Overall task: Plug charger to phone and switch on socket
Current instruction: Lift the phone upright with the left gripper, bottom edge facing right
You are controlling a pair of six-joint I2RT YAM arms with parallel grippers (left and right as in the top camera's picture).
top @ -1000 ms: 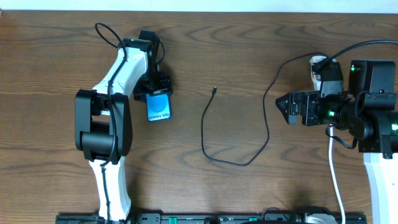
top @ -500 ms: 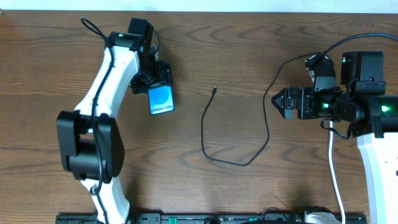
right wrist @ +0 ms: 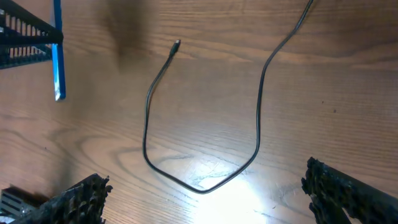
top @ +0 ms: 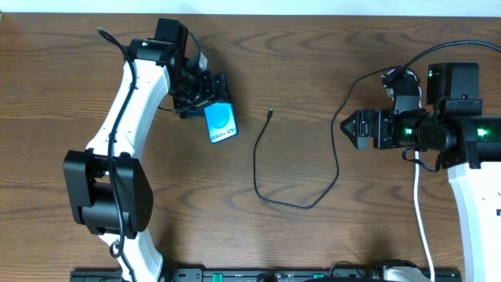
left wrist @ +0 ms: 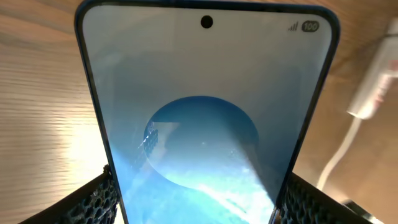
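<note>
Upper left: left gripper [top: 207, 106] clamped on phone [top: 221, 124], has swung it right twd centre, nearer charger [top: 256, 164] tip mid-frame. Far right: right gripper [top: 354, 129] wide open, empty, barely moved. Plug-in looks next; socket [left wrist: 373, 87] switch not yet reached.

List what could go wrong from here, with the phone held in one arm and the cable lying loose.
1. The left claw grips the phone by its long sides only; a push from the plug could tilt it or make it slip.
2. The plug tip of the charger is small and lies loose on the table; the open right claw might pinch it crooked or nudge it away.
</note>
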